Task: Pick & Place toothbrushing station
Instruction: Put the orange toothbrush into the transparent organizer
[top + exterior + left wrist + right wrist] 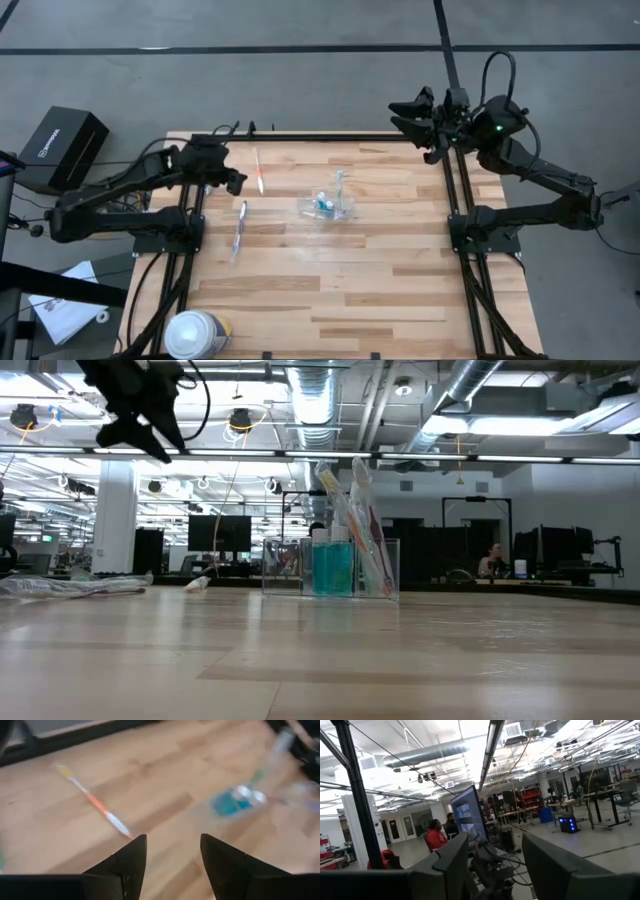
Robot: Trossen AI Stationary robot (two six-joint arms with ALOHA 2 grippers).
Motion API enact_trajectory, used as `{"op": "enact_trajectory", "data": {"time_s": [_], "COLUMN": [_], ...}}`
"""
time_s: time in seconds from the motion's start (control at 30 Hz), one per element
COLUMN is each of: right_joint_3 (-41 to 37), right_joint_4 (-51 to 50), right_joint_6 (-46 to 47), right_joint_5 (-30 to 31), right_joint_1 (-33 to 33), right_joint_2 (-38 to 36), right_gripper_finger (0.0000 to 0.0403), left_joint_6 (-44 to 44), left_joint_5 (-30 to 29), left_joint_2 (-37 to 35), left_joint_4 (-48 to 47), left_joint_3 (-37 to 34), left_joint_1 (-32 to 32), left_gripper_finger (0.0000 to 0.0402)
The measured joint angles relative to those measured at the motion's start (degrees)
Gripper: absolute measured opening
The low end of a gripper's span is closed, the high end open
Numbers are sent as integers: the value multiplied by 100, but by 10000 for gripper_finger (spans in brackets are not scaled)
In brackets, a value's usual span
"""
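Note:
The clear plastic cup [330, 208] stands mid-table [330, 567]. It holds two teal white-topped tubes [333, 565] and slim toothbrushes [362, 525] that lean against its rim. An orange-and-white toothbrush [259, 170] lies flat on the table, also in the left wrist view [95, 805]. A blue-white toothbrush [240, 228] lies nearer the front. My left gripper [238, 182] is open and empty [172, 850]. It hangs above the table between the two loose toothbrushes, left of the cup [240, 800]. My right gripper [400, 112] is open and empty [495, 855], raised over the table's far right corner.
A big white canister [195, 335] stands at the near left corner. A black box [62, 145] and papers [65, 305] lie off the table's left side. Bare wood [380, 290] spreads in front of the cup. People sit in the room beyond [436, 840].

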Motion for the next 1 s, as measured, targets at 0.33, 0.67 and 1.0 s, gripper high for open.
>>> {"op": "enact_trajectory", "data": {"time_s": [0.33, 0.67, 1.0], "right_joint_3": [0, 0, 0], "right_joint_4": [-16, 45, 95], "right_joint_6": [0, 193, 258], "right_joint_5": [0, -298, -433], "right_joint_1": [0, 2, -107], "right_joint_2": [2, 2, 2], "right_gripper_finger": [177, 177, 177], "left_joint_6": [-545, -531, -417], "left_joint_5": [-399, 381, 591], "left_joint_2": [946, 2547, 3497], "left_joint_4": [384, 1862, 1997], "left_joint_3": [-221, -224, -224], "left_joint_1": [719, 1538, 1765], "left_gripper_finger": [186, 206, 207]}}
